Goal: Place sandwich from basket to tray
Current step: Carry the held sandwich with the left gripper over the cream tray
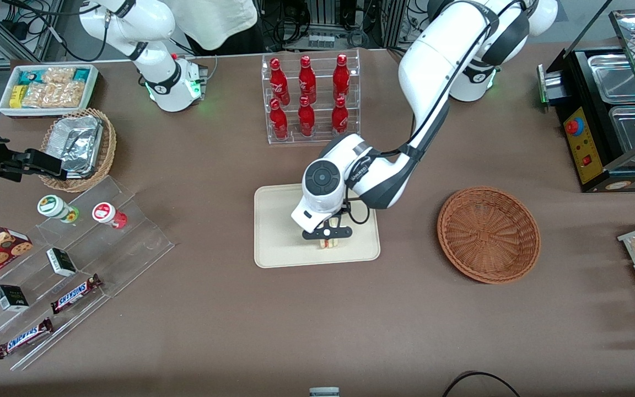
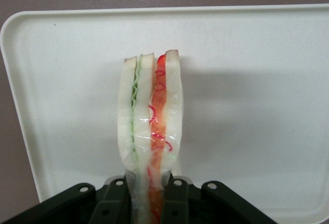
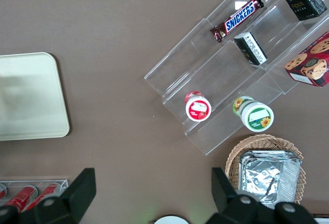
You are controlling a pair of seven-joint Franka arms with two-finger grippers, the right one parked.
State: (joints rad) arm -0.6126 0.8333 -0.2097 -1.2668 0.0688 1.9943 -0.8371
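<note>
The gripper (image 1: 328,238) is low over the tray (image 1: 273,231), near the middle of the counter and a little closer to its front edge than to its back edge. Its two black fingers (image 2: 116,198) are clamped on the sandwich (image 2: 150,131), pressing the outer bread faces so the wedge stands on edge with the filling layers facing the wrist camera. Holding it by the flat sides likely keeps the layers from sliding apart and lets it go down without tipping. In the front view the sandwich (image 1: 328,243) shows just beneath the fingers, over the part of the tray nearest the front edge; whether it already touches the tray surface I cannot tell.

The sandwich is soft pale bread in three slices, with a thin crinkled green layer between one pair and a glossy red-orange layer between the other; a clear shiny wrap seems to cover it. The tray is smooth, matte cream, rectangular with rounded corners and a low rim. The basket (image 1: 488,234), round, shallow and woven of reddish-brown wicker, lies toward the working arm's end of the counter with nothing in it. What seems left is to let go and lift away.
</note>
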